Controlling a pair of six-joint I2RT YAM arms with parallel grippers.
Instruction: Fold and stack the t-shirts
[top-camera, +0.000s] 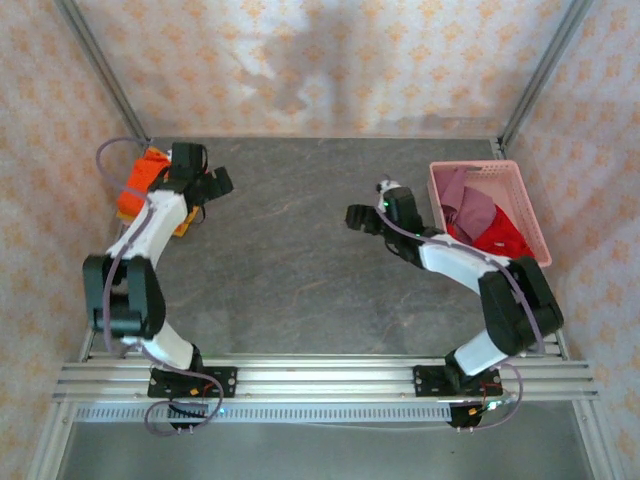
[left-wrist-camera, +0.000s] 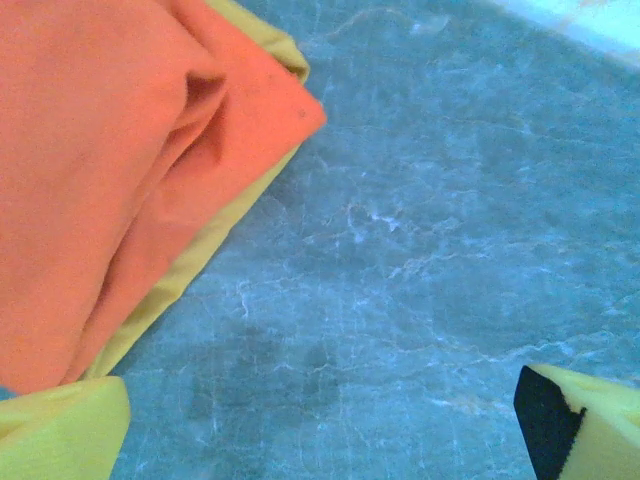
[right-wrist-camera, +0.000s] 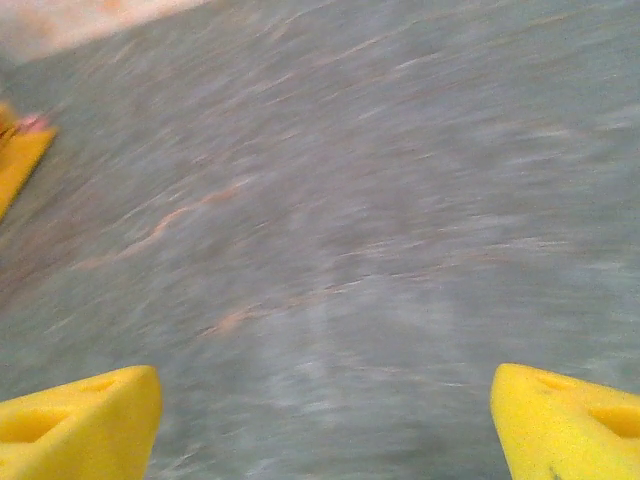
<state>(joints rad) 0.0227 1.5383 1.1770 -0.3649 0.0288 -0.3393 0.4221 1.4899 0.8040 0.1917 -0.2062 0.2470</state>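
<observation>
Desk (top-camera: 290, 290) was grey and marbled. Left gripper (left-wrist-camera: 320, 430) stood wide and empty just beside the stack; right gripper (right-wrist-camera: 320, 420) stood wide, empty, over mid-desk. Orange t-shirt (left-wrist-camera: 110, 170) lay folded on mustard t-shirt (left-wrist-camera: 205, 255), far left. Red t-shirt (top-camera: 500, 238) and mauve t-shirt (top-camera: 470, 205) lay crumpled in pink basket (top-camera: 478, 166), far right.

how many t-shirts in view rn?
4. An orange shirt lies at the far left, with a mustard yellow shirt under it. A mauve shirt and a red shirt sit in the pink basket at right. More may be hidden in the basket.
</observation>
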